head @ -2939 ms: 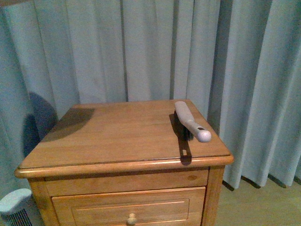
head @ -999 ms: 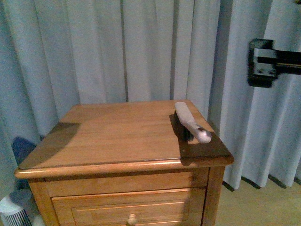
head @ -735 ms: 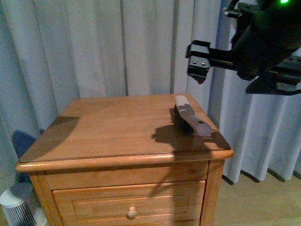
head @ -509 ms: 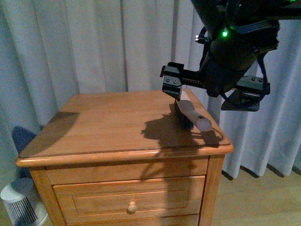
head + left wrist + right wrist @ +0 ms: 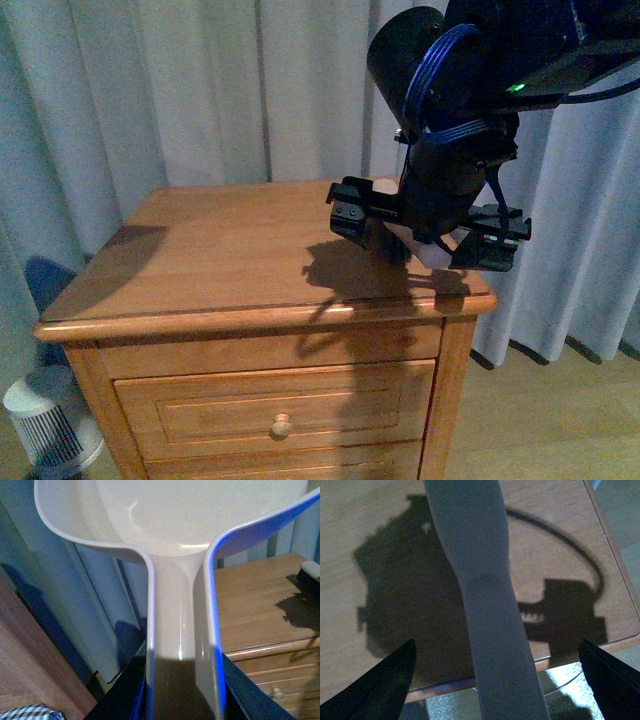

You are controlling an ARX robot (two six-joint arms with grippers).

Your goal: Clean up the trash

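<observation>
grey curtains (image 5: 150, 90) back a wooden desk (image 5: 200, 260): right gripper (image 5: 418, 232), fingers (image 5: 390, 680) wide, straddles the brush (image 5: 480, 555) at the desk's 3 o'clock edge; left gripper (image 5: 182, 700) grips the dustpan (image 5: 200, 510). no trash in view; sweeping apparently not begun.

no readable text, labels, brand names, numbers or signs appear in any of the three views.
</observation>
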